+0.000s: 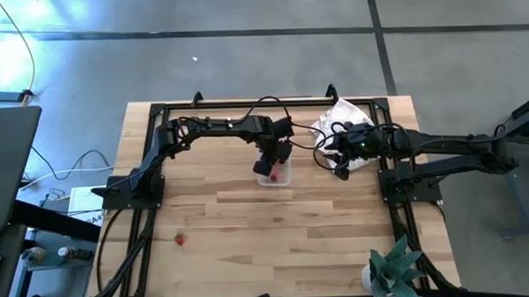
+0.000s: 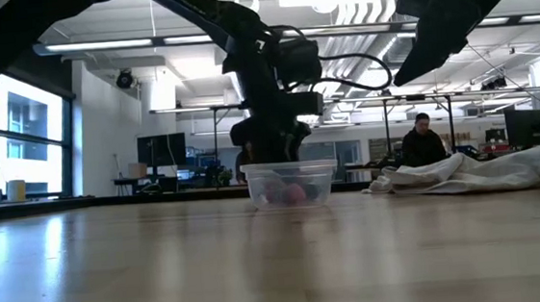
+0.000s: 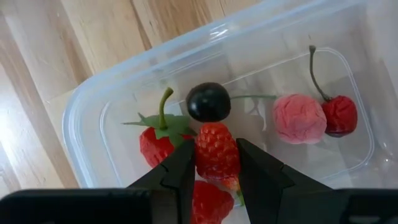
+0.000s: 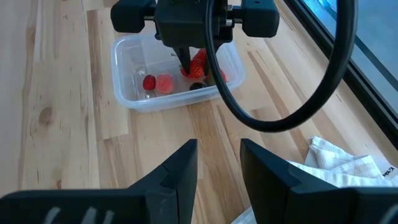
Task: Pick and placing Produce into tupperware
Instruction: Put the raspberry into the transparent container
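Inside tupperware, raspberry between left gripper jaws; no readable writing.

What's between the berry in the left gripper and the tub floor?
Nothing visible blocks it: the left gripper holds a red berry inside the tupperware, just above other pieces already lying there.

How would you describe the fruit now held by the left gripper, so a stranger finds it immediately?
Find the clear tupperware near the far middle of the wooden table. Above it the left gripper is shut on a bumpy red raspberry. It sits just beside a smooth black cherry; unlike its loose neighbours, it is pinched between two dark fingers.
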`<act>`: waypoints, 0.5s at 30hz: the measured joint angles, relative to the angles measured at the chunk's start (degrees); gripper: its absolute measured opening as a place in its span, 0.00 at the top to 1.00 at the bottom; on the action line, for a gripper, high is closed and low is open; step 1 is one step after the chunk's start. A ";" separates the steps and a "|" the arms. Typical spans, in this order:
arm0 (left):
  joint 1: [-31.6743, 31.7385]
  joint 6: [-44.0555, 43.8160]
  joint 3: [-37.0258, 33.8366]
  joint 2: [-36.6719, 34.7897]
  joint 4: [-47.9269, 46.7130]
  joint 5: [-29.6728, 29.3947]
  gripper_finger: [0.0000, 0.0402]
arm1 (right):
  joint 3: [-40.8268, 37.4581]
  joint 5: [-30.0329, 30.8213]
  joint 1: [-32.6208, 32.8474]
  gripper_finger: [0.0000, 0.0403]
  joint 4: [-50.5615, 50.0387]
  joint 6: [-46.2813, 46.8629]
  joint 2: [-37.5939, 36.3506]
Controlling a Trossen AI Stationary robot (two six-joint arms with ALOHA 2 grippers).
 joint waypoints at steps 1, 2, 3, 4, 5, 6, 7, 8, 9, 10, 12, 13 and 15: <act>0.02 -0.02 0.00 0.00 -0.02 0.00 0.76 | -0.01 0.00 0.02 0.72 0.01 -0.01 0.00; 0.02 0.04 0.00 0.00 -0.06 0.00 0.76 | -0.02 0.00 0.01 0.72 0.00 -0.01 0.00; 0.02 0.23 -0.06 0.00 -0.03 -0.02 0.76 | -0.02 0.00 0.02 0.72 0.00 -0.01 0.00; 0.00 0.38 -0.11 0.00 -0.02 -0.08 0.76 | -0.02 -0.01 0.00 0.72 0.00 0.00 -0.01; 0.00 0.40 -0.11 0.00 0.04 -0.30 0.76 | -0.02 -0.01 0.02 0.72 0.00 -0.01 0.00; 0.00 0.41 -0.11 0.00 0.29 -0.42 0.76 | 0.00 -0.01 0.02 0.72 0.00 -0.01 0.00; 0.00 0.41 -0.11 0.00 0.65 -0.41 0.76 | -0.02 -0.01 0.01 0.72 0.01 -0.01 -0.01; 0.00 0.42 -0.11 0.00 0.93 -0.42 0.76 | -0.02 0.00 0.02 0.72 0.00 -0.01 -0.02; 0.00 0.45 -0.11 0.00 0.99 -0.41 0.76 | -0.02 -0.01 0.02 0.72 0.00 -0.01 -0.01; 0.00 0.59 -0.11 0.00 0.98 -0.42 0.76 | -0.01 -0.02 0.02 0.72 0.01 -0.01 0.00; -0.02 1.27 -0.13 0.00 0.94 -0.35 0.76 | -0.02 0.00 0.01 0.72 0.00 -0.01 -0.01; -0.02 1.52 -0.12 0.00 0.94 -0.20 0.76 | -0.02 0.00 0.02 0.72 0.00 -0.01 0.00; -0.09 1.79 -0.13 0.00 1.01 0.06 0.76 | 0.00 0.00 0.00 0.72 0.00 -0.01 -0.02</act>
